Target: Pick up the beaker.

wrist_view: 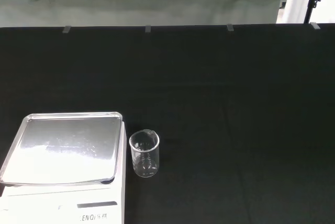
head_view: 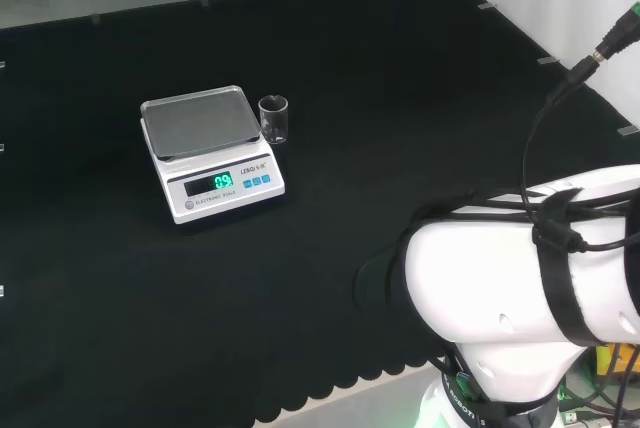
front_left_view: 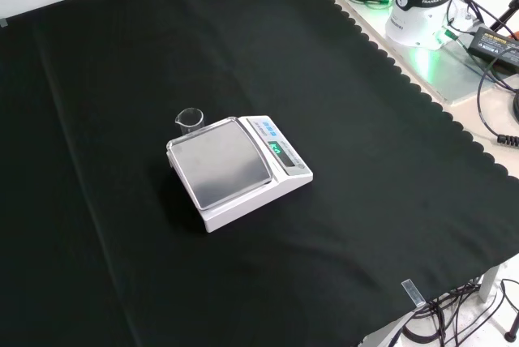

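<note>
Clear glass beaker (head_view: 274, 119) stands upright, untouched on the desk (head_view: 400, 118) just beside the scale (head_view: 213, 153); approach step pending, so you must bring the hand alongside it — its state I cannot tell.

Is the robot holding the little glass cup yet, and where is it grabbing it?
No, nothing holds it. The beaker stands upright on the black cloth beside the scale, with nothing touching it.
</note>
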You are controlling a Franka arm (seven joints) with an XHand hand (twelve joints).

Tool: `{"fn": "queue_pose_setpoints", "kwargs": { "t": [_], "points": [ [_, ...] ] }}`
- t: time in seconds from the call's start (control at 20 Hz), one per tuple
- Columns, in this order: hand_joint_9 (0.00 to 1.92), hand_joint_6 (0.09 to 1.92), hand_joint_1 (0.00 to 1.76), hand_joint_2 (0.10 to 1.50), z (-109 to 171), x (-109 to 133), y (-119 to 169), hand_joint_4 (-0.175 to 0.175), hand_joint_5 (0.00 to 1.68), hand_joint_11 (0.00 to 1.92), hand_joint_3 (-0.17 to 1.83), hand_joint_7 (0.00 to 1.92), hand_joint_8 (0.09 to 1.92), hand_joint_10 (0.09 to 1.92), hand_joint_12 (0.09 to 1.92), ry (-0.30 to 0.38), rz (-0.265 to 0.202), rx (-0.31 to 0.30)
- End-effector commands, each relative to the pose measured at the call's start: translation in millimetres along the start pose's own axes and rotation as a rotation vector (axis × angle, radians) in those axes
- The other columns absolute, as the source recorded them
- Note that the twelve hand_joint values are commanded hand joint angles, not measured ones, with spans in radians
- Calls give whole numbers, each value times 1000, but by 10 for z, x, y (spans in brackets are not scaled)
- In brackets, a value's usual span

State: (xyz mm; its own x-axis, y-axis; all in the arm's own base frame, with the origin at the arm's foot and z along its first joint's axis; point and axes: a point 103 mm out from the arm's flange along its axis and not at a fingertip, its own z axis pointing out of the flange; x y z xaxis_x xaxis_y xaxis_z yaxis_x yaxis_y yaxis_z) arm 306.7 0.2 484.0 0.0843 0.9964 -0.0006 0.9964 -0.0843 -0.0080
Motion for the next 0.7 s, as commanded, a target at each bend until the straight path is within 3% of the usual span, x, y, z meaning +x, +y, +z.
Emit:
{"fn": "queue_pose_setpoints", "kwargs": {
  "t": [0.05,0.15,0.35,0.7],
  "points": [
    [0,87,319,729,6,-2,2,5,3,44,453,0,312,350,1434,-5,-1,-6],
    [0,87,311,790,29,-9,14,5,12,10,334,0,283,311,1497,-2,-2,1],
    [0,87,307,816,89,-27,67,4,16,0,283,0,273,298,1519,6,-9,11],
    [0,87,305,838,332,-113,417,-4,50,1,236,0,318,325,1528,57,-79,42]
  ]
}}
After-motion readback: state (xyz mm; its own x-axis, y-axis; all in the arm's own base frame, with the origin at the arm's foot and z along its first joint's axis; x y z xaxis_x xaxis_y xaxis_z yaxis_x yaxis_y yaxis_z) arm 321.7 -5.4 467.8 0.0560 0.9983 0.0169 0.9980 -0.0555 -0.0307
